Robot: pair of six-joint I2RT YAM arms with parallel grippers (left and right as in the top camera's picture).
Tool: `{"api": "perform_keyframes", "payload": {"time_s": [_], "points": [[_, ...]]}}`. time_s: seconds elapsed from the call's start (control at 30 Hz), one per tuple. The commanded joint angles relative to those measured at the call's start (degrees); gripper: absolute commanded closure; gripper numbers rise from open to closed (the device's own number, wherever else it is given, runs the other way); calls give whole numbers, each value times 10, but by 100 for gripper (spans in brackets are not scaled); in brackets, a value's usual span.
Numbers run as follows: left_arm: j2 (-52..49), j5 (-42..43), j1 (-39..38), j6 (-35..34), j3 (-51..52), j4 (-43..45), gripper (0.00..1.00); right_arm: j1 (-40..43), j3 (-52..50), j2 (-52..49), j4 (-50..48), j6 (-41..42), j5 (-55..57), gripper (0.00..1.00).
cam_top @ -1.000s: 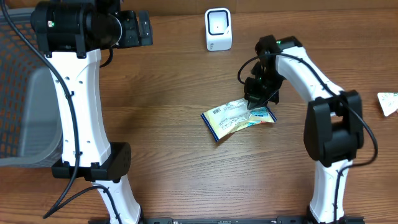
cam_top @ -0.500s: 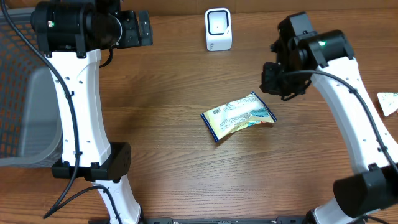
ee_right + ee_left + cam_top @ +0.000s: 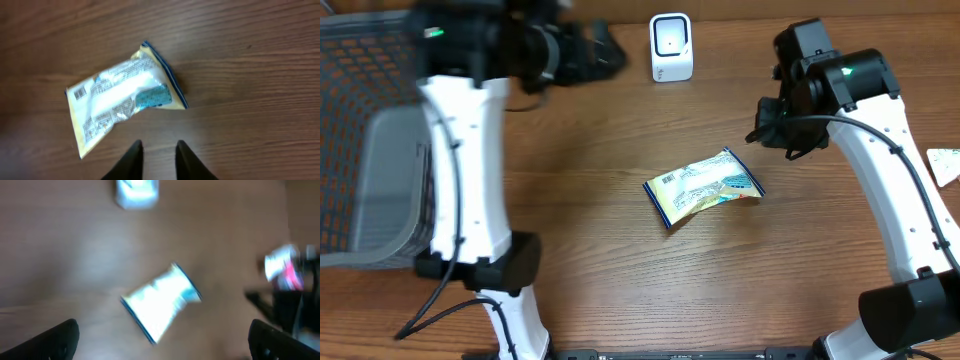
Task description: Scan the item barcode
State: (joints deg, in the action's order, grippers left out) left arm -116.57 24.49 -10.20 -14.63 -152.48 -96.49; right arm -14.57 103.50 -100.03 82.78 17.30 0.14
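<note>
On the far left sits a mesh basket (image 3: pixel 360 60), which plays no part yet. My left claw (image 3: pixel 608 55) hangs at the far side, just left of the scanner (image 3: pixel 671 47). Its wrist view is blurred, but the tips sit wide apart at the frame's corners with nothing between them.

The scanner stands upright at the far edge of the surface (image 3: pixel 580 250). The snack packet (image 3: pixel 703 187) lies flat near the middle, well apart from the scanner and touched by neither claw. Its barcode (image 3: pixel 79 93) faces up at the packet's left end.

My right claw (image 3: pixel 157 160) hovers above and to the right of the packet, tips only slightly parted and holding nothing.

As I judge it, the scan itself has not begun and I am between grasps. Next, one claw should pinch the packet by an edge clear of the barcode, then carry it to the scanner with the code turned toward the scanner's window.

A second packet (image 3: pixel 945 165) lies at the right edge.
</note>
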Motion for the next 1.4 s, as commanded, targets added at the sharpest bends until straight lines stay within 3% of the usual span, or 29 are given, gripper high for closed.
{"api": "perform_keyframes", "payload": {"time_s": [0.0,0.13,0.33,0.47,0.5,0.67,0.73,0.97,1.1,1.37], "points": [[-9,23,-87,26,101,-1,0,36,-1,6,-13,7,12,73],[-18,-63,-159,26,221,28,0,90,-12,3,-28,7,-14,73],[-50,-68,-219,11,361,131,0,140,-12,0,-31,2,-56,75],[-80,-72,-224,-39,411,180,0,140,-16,0,-32,2,-62,76],[-89,-75,-222,-48,418,188,5,139,-21,0,-34,-1,-66,78],[-135,-84,-209,-81,438,213,77,131,-76,0,-75,-29,-156,81],[-159,-84,-206,-88,440,213,94,124,-119,-1,-110,-43,-216,82],[-213,-69,-193,-87,440,198,96,72,-289,-1,-269,-33,-313,82],[-213,-112,-169,-88,438,171,96,45,-367,-5,-339,12,-313,82],[-205,-192,-96,-115,372,67,96,42,-364,-12,-325,23,-195,92]]}}
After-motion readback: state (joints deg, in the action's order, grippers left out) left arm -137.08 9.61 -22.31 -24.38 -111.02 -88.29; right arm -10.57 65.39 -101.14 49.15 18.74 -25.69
